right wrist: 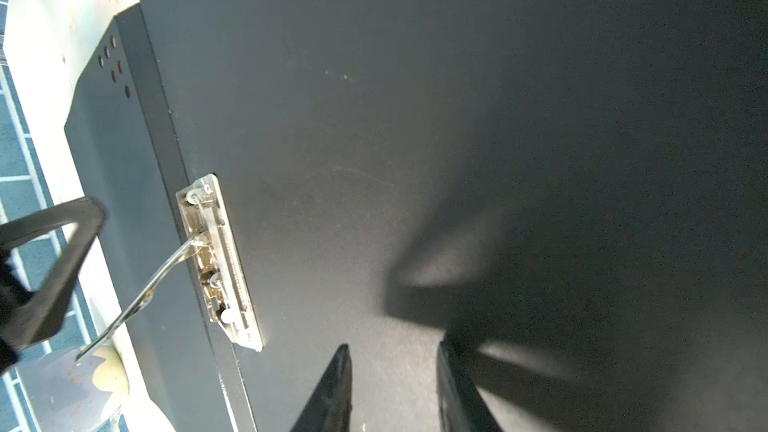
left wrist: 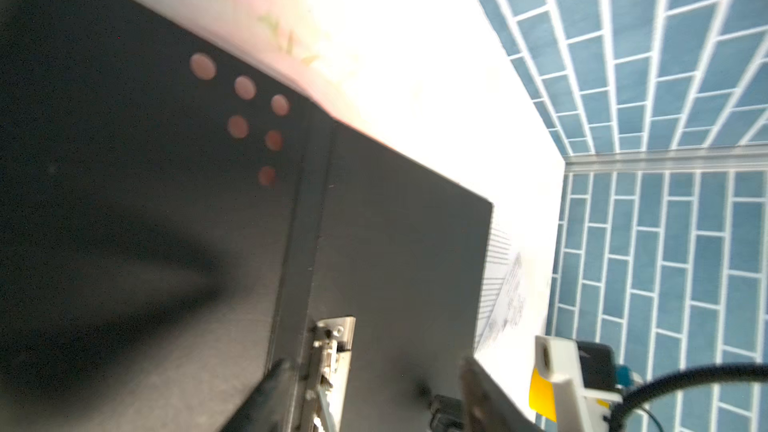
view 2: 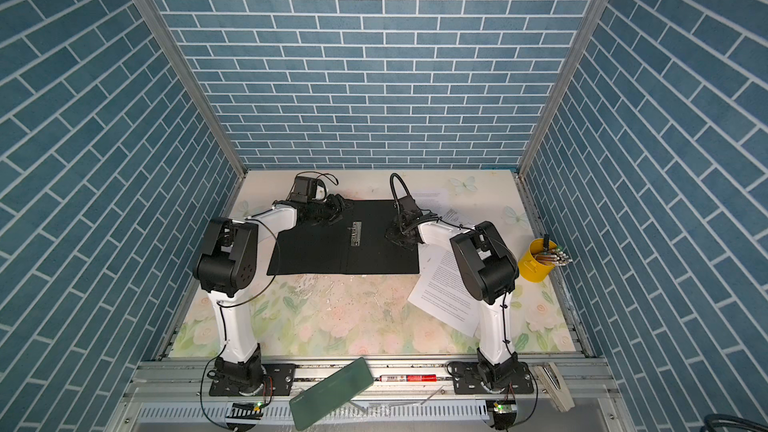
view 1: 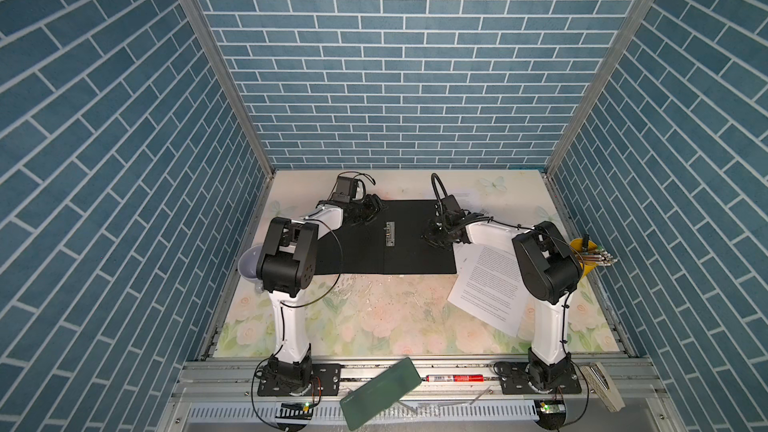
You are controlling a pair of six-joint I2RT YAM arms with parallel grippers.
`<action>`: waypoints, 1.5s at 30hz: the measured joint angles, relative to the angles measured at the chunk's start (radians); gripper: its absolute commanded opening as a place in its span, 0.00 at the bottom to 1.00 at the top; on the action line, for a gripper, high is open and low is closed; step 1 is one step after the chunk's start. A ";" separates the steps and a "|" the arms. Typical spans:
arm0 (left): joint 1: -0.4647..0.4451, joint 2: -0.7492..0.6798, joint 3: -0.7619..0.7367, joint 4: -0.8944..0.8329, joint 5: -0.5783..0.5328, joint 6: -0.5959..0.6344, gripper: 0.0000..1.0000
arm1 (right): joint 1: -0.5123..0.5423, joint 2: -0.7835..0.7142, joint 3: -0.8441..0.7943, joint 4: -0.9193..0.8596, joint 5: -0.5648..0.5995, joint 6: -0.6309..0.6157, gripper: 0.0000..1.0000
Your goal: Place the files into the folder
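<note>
The left gripper (left wrist: 374, 392) stands spread over the open black folder (view 1: 357, 251), and the right gripper (right wrist: 395, 392) is parted too, empty. Just right of the folder lie the files (view 1: 486, 284) — thin, limp, probably slippery sheets — best pinched at a free corner.

The folder (view 1: 357, 251) lies open, black inside up; white printed files (view 1: 486, 284) lie beside it.

A robot lab cell: brick-print walls (view 1: 415, 56), aluminium frame (view 1: 215, 56), floral table (view 1: 374, 317), two bolted-down arms (view 1: 286, 317).
</note>
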 measured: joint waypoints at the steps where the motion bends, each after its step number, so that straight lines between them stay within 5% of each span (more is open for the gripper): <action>1: 0.000 -0.013 -0.010 0.005 0.003 -0.010 0.78 | 0.000 0.000 0.000 0.000 0.001 0.000 0.35; 8: 0.000 -0.089 -0.112 0.016 0.030 -0.063 1.00 | 0.000 0.000 0.000 0.001 0.005 0.000 0.35; 28: -0.056 -0.138 -0.271 0.239 0.160 -0.270 1.00 | 0.000 0.001 0.000 0.002 0.008 0.003 0.36; 45: -0.042 0.002 -0.076 0.274 0.179 -0.312 1.00 | 0.000 0.001 0.000 0.003 0.010 0.003 0.36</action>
